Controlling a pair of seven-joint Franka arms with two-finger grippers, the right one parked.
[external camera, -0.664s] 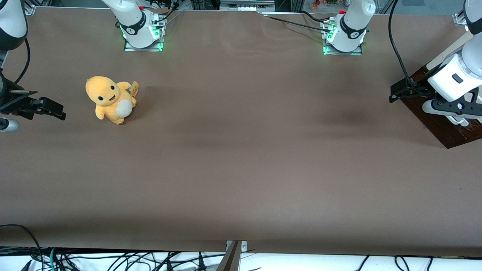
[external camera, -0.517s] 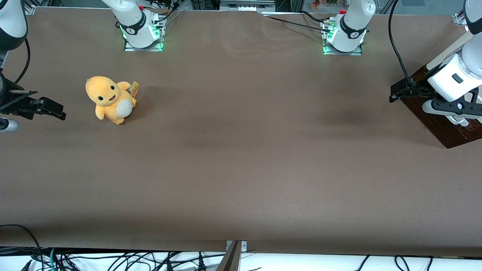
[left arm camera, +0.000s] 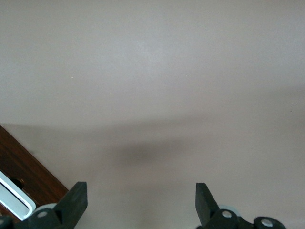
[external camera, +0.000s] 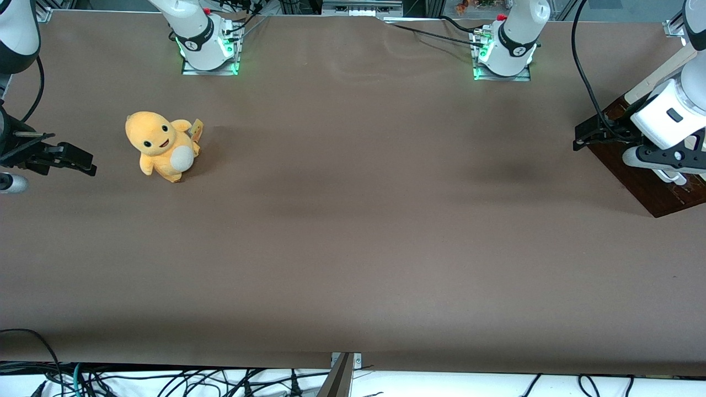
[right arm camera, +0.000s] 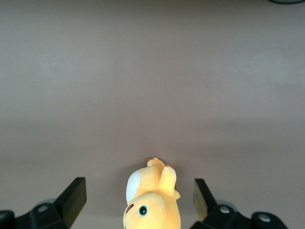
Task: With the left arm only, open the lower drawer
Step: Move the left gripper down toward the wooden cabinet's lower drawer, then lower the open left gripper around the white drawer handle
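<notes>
One yellow plush toy [external camera: 161,145] is seen toward the parked arm's end of the brown table [external camera: 353,220], and two arm bases lit green [external camera: 209,49] are mounted along the table edge farthest from the front camera. One lower drawer [external camera: 642,176] of dark reddish-brown wood, with a white bar handle [left arm camera: 14,198], is found at the working arm's end. The left arm [external camera: 670,113] is held above it. Its gripper [left arm camera: 140,202] is spread wide over bare table just beside the drawer, with nothing held. Cables [external camera: 165,380] are strewn below the table's near edge.
</notes>
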